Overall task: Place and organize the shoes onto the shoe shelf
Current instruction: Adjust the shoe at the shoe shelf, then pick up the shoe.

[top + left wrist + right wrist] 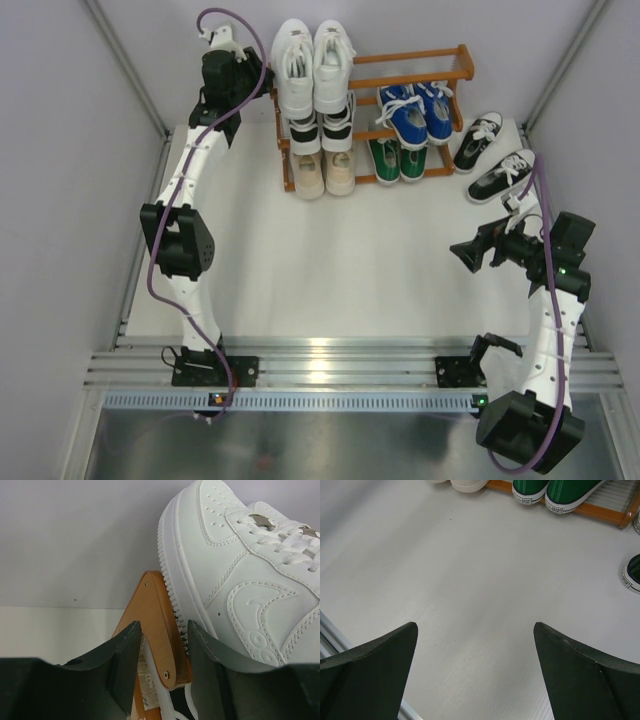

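Note:
The shoe shelf (450, 68) stands at the back of the table. Its top tier holds the all-white pair (314, 62), and a black pair (322, 130) and a beige pair (324, 172) sit below. A blue pair (420, 110) and a green pair (396, 158) fill the right side. Two black shoes (498, 176) lie on the table to the shelf's right. My left gripper (264, 82) is at the shelf's left end, open, holding nothing. Its jaws (164, 626) frame the wooden end panel (155, 610) beside the white shoe (250, 570). My right gripper (475, 625) hovers open over bare table.
The table (350, 260) is walled in on the left, right and back. The aluminium rail (330, 362) with both arm bases runs along the near edge. In the right wrist view the green toes (530, 490) and one black shoe (632, 572) lie ahead.

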`<state>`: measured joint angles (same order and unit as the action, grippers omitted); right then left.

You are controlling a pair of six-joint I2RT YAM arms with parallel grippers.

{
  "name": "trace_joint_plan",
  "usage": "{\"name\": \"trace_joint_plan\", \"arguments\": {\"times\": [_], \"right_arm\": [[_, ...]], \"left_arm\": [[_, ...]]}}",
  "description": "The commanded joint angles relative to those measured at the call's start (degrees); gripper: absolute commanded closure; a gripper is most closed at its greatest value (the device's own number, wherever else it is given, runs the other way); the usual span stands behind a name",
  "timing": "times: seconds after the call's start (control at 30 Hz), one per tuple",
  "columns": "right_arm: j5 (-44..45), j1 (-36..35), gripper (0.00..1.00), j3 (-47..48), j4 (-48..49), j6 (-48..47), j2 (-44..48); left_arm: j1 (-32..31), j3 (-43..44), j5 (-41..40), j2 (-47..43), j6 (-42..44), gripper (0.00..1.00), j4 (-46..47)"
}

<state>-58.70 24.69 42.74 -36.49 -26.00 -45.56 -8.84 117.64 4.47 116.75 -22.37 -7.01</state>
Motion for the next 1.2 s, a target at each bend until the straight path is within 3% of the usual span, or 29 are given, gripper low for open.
{"name": "trace_joint_plan", "arguments": {"times": [0.0,0.2,0.53,0.9,1.03,1.13,1.17], "right_arm": [[-1.9,1.1,0.01,0.1,0.0,-1.6,-0.1],[-2.0,1.1,0.01,0.1,-0.2,-1.6,-0.1],[-2.1,1.2,0.01,0.1,-0.2,-1.6,-0.1],[-2.1,1.2,0.01,0.1,-0.1,-1.6,-0.1],[-1.8,1.3,0.01,0.1,-0.2,-1.7,-0.2],[-0.8,1.4,0.01,0.5,-0.4,-2.6,-0.5],[-0.5,1.4,0.01,0.7,-0.5,-2.7,-0.7]], "left_arm": [[-1.7,2.6,4.0,0.8,-0.7,0.51,2.3],[-1.7,2.9,3.3,0.8,-0.6,0.48,1.8],[0.1,2.4,-6.1,-2.6,-2.7,0.43,-0.5],[3.0,0.6,-6.7,-6.4,-4.6,0.42,0.3],[4.0,-3.1,-4.8,-9.7,-5.0,0.43,2.2],[5.3,-11.4,1.7,-16.4,-5.4,0.42,5.2],[5.7,-18.4,3.2,-18.9,-5.4,0.41,6.4]]}}
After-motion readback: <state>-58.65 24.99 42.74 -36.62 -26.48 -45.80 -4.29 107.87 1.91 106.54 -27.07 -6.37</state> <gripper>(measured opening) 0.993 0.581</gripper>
